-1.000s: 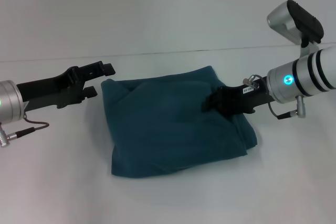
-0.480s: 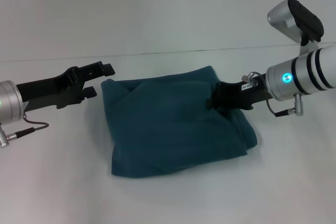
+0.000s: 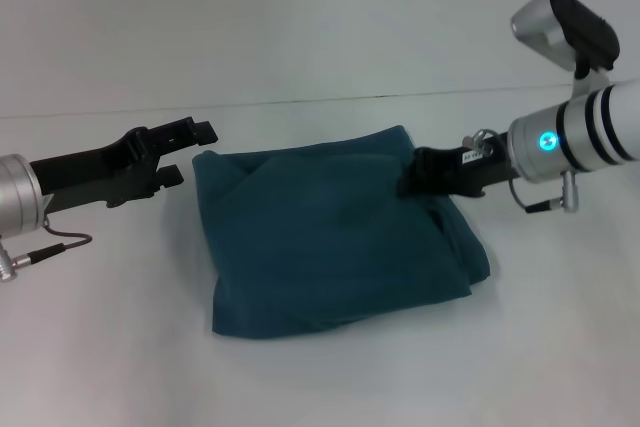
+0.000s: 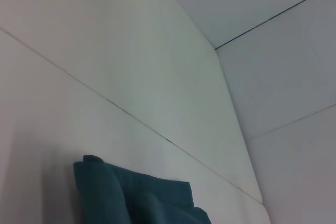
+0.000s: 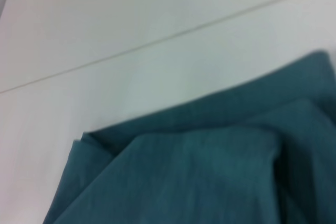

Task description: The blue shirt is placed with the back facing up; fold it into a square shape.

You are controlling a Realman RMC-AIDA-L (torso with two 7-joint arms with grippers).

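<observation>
Blue shirt (image 3: 330, 237), lettering hidden underneath

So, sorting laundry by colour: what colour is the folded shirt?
Plain dark teal-blue shirt, clearest in the head view.

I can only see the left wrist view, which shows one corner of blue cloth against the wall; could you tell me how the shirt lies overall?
Observer: In the head view the blue shirt lies on the white table as a compact, roughly square bundle, with a plain side up.
Operator: Thank you. Where is my left tool relative to it?
Observer: The left tool hovers open beside the shirt's far left corner, holding nothing.
Operator: And the right one?
Observer: The right tool is at the shirt's far right edge; I cannot tell whether it grips the cloth.
</observation>
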